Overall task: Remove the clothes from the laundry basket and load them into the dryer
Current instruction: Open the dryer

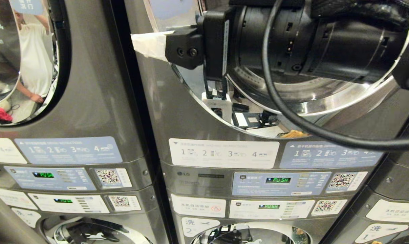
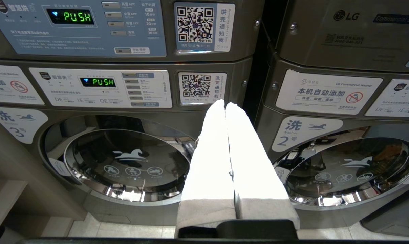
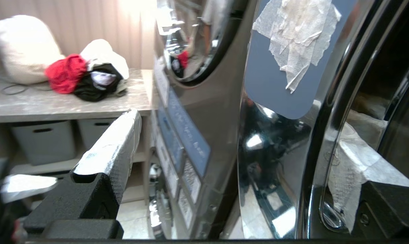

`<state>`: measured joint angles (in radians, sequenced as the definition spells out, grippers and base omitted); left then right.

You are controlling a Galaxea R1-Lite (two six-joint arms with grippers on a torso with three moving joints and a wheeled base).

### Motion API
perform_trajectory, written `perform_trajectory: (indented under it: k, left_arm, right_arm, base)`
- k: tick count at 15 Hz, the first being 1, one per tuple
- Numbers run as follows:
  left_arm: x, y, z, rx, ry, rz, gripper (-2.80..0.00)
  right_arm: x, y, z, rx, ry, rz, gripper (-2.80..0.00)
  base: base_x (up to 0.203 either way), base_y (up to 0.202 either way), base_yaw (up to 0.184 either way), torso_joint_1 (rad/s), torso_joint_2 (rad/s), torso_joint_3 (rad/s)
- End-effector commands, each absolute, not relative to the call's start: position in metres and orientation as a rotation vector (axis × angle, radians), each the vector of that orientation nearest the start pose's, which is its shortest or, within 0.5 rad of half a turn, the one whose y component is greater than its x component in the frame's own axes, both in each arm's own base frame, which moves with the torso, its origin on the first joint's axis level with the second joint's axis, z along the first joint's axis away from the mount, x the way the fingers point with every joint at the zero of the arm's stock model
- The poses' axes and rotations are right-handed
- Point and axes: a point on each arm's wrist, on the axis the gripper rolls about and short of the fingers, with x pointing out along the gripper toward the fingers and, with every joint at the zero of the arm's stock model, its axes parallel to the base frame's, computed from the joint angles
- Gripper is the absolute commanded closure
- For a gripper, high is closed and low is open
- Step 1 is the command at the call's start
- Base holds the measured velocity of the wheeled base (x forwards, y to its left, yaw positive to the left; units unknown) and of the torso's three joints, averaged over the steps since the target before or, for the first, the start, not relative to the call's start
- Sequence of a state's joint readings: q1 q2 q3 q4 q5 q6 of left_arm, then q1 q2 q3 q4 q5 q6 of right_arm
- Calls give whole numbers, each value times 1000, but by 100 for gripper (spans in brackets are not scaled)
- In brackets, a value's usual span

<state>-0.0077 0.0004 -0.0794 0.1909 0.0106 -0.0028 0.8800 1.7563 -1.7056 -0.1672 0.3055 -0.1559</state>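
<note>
Head view: right arm (image 1: pixel 326 40), black, with a looping cable (image 1: pixel 275 91), fills the upper right of the frame, nearest the lens. Right gripper (image 1: pixel 157 45) at upper centre, one white-taped finger visible against the dryer (image 1: pixel 197 112) front by the door opening. Below, instruction labels and a control panel (image 1: pixel 279 183) reading PUSH. A second stacked machine (image 1: pixel 89 101) at left, its door glass reflecting a person in white.

Left wrist view: left gripper (image 2: pixel 225 105) at centre, jaws together, white pads touching, empty. Behind, two washer doors at lower left and lower right; tiled floor at the bottom edge.

Right wrist view: right gripper jaws wide apart, holding nothing; one at lower left, one at lower right beside the chrome door rim (image 3: pixel 326 142). Clothes (image 3: pixel 86 76), red, black and white, lie heaped on a grey surface (image 3: pixel 65 101) at upper left, beside a white bag (image 3: pixel 21 47). Grey bins (image 3: pixel 43 140) on shelves beneath.
</note>
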Motion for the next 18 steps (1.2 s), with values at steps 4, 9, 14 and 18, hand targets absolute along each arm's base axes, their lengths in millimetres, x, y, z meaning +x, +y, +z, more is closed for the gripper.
perform_trajectory:
  k: [4, 9, 14, 18]
  left_arm:
    - [-30, 0, 78, -2, 112, 3, 0]
    - [-30, 0, 78, -2, 112, 3, 0]
    - [-30, 0, 78, -2, 112, 3, 0]
    - [-30, 0, 78, -2, 112, 3, 0]
  right_arm:
    - [162, 225, 372, -112, -192, 1222, -280]
    - [126, 191, 370, -107, -206, 1257, -280]
    - [98, 167, 369, -99, -231, 1288, -280]
    - [78, 136, 368, -116, -188, 1292, -280]
  base:
    - [0, 0, 0, 0, 0, 0]
    - [0, 0, 0, 0, 0, 0]
    - [0, 0, 0, 0, 0, 0]
    - [0, 0, 0, 0, 0, 0]
